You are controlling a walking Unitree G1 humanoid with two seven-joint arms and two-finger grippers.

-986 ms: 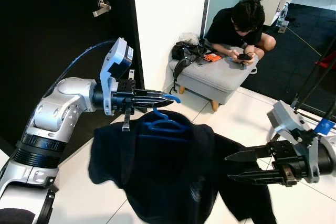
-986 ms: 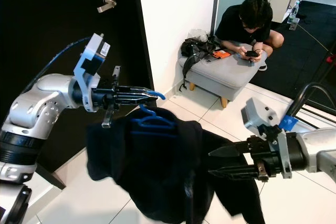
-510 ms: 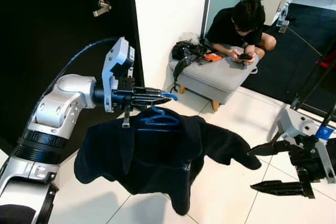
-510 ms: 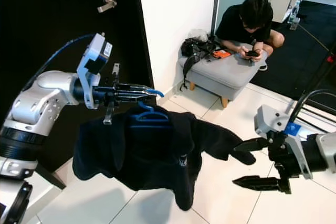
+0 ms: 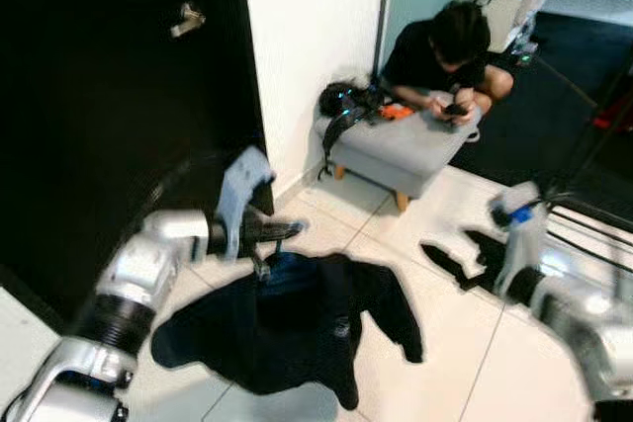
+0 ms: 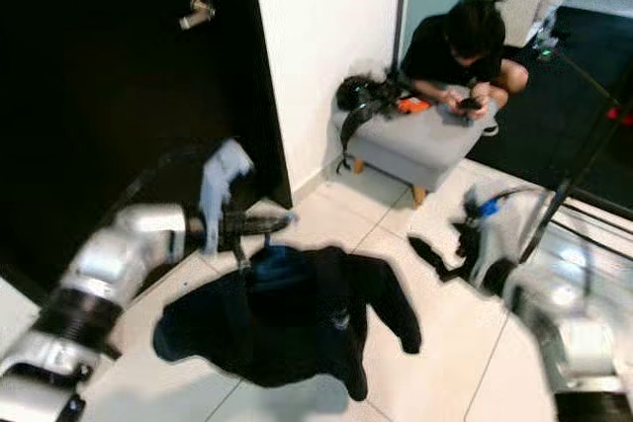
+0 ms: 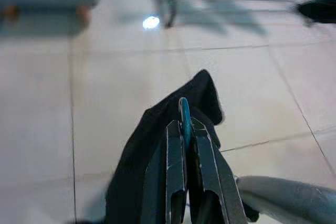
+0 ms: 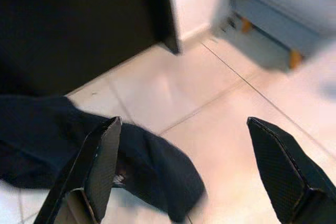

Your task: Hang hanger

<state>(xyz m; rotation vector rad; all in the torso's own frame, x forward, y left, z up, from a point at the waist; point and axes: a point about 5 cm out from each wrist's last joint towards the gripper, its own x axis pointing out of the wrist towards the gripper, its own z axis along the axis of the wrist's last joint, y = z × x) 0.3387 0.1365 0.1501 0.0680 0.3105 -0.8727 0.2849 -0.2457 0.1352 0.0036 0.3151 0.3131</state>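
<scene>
The head views are blurred. The left gripper [image 5: 287,229] reaches forward from the silver left arm, its jaws pressed narrow around the hook of the blue hanger [image 7: 184,116]; in the left wrist view the thin blue hook stands upright between the 2 black fingers [image 7: 175,166]. From the hanger hangs a dark garment [image 5: 297,328], draped below and just in front of the left gripper, spread over the white tiled floor [image 5: 445,343] as seen from above; whether its lower edge touches the floor cannot be told.

The right gripper [image 8: 189,150] is held out on the robot's right, apart from the garment, its jaws spread wide with nothing between them. In the right wrist view the 2 fingers frame a fold of the dark garment and bare tiles.

Behind the left arm stands a black door [image 5: 109,106] with a metal handle [image 5: 184,19], next to a white wall [image 5: 312,27]. Farther back a person [image 5: 440,51] in dark clothes crouches by a grey ottoman [image 5: 396,145] that carries a black bag [image 5: 341,104].
</scene>
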